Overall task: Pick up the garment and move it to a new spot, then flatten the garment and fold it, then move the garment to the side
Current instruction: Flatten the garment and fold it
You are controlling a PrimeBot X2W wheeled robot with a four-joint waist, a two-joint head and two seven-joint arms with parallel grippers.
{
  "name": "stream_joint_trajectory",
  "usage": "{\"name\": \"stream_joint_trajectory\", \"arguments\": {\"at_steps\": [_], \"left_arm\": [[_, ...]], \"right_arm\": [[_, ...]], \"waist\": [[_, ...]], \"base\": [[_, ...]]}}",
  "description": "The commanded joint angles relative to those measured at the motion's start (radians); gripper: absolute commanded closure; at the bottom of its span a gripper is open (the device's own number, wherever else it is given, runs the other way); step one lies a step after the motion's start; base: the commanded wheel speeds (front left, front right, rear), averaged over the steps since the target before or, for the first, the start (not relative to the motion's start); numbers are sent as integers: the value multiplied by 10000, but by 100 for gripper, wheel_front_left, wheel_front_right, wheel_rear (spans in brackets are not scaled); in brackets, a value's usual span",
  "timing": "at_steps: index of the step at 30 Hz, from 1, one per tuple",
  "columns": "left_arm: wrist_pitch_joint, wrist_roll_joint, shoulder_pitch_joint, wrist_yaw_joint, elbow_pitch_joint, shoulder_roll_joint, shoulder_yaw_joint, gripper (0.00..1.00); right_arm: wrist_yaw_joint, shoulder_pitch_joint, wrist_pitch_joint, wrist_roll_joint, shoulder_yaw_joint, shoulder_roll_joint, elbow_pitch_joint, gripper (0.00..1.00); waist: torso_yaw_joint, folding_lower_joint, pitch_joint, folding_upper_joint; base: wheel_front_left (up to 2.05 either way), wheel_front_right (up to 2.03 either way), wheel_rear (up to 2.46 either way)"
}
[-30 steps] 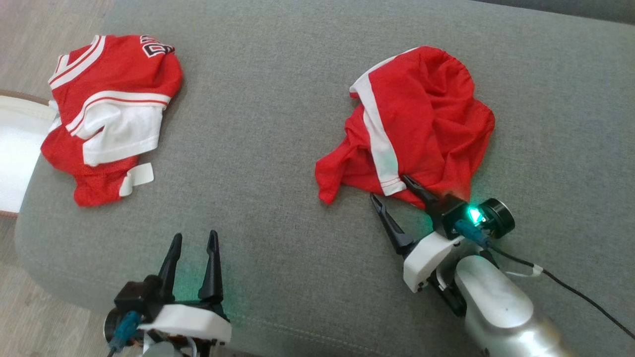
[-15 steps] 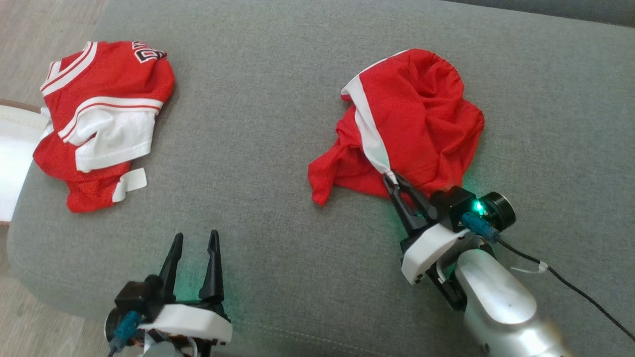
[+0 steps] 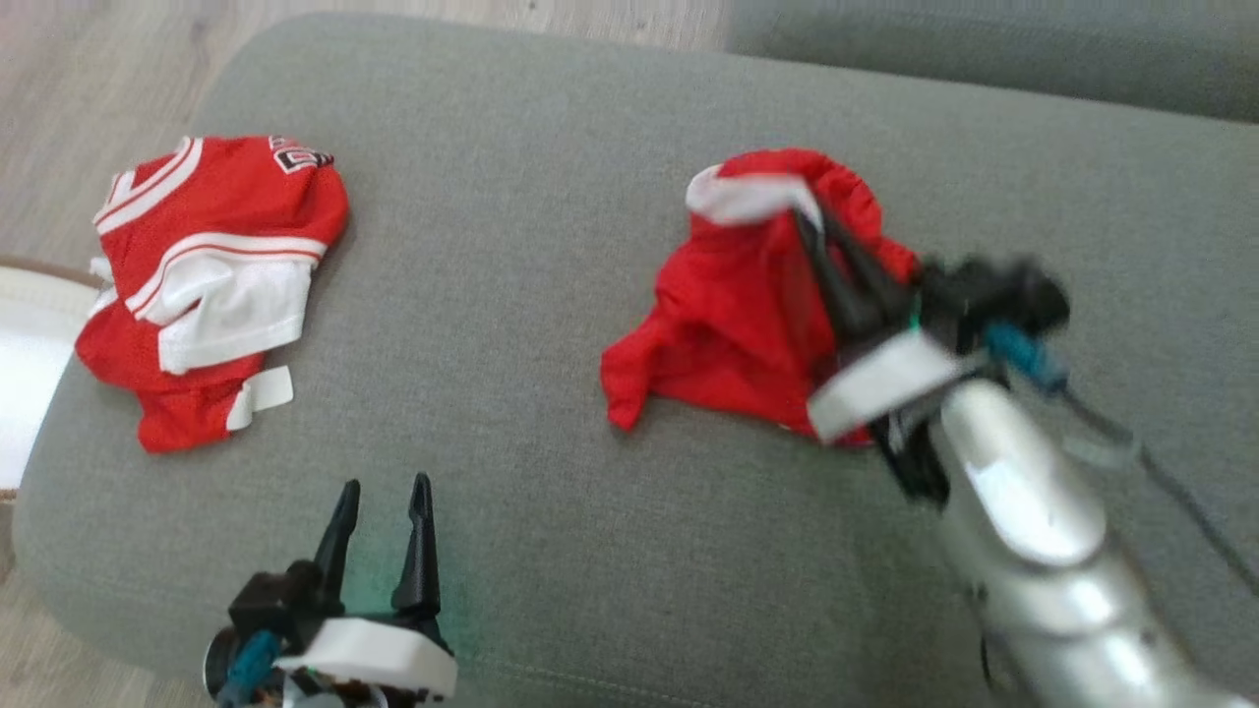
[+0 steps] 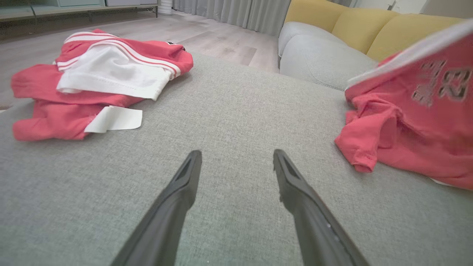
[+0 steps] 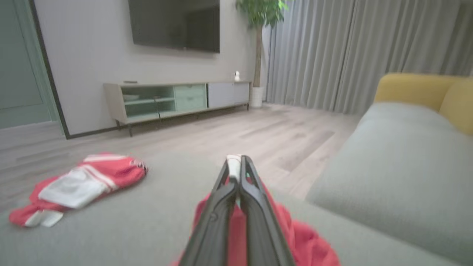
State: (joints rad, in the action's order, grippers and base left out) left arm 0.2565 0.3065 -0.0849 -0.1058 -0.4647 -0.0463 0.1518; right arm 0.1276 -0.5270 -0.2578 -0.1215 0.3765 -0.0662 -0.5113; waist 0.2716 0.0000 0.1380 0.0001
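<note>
We held the right end effector (image 3: 809, 214) clamped on the white-trimmed edge of the red garment (image 3: 723, 324), a grip at the rim that we judged would let the cloth hang loose for carrying to a new spot. The rest of the garment drooped below its fingertips onto the grey sofa cushion (image 3: 531, 256), well to the side of our left end effector (image 3: 384, 487), whose fingers stood apart.

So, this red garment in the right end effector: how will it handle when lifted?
Likely floppy: the red garment droops in folds from the right end effector. Probably light, since a pinch on its white trim holds it up.
</note>
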Motion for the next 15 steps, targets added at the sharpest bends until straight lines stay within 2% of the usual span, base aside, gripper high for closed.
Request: {"name": "stream_joint_trajectory", "arguments": {"at_steps": [1,4,10,15], "left_arm": [[53,-96,44,-29,203,-39,-329,0],[53,-38,115,-51,133,-39,-144,0],[53,69,193,-113,-3,-39,591,0],[53,116,460,-92,-25,-39,711,0]], "right_arm": [[31,-962,-40,84,209,160,539,100],[31,-2450,-40,210,737,98,485,100],[31,-5356,-40,166,1471,-270,-103,100],[31,-6327,-40,82,1564,-711,-414,100]], "waist": [[-5,0,-218,-1],[141,0,-453,-1],[1003,0,-770,-1],[1366,0,-904,-1]], "base": [[0,0,0],[0,0,0],[0,0,0],[0,0,0]]}}
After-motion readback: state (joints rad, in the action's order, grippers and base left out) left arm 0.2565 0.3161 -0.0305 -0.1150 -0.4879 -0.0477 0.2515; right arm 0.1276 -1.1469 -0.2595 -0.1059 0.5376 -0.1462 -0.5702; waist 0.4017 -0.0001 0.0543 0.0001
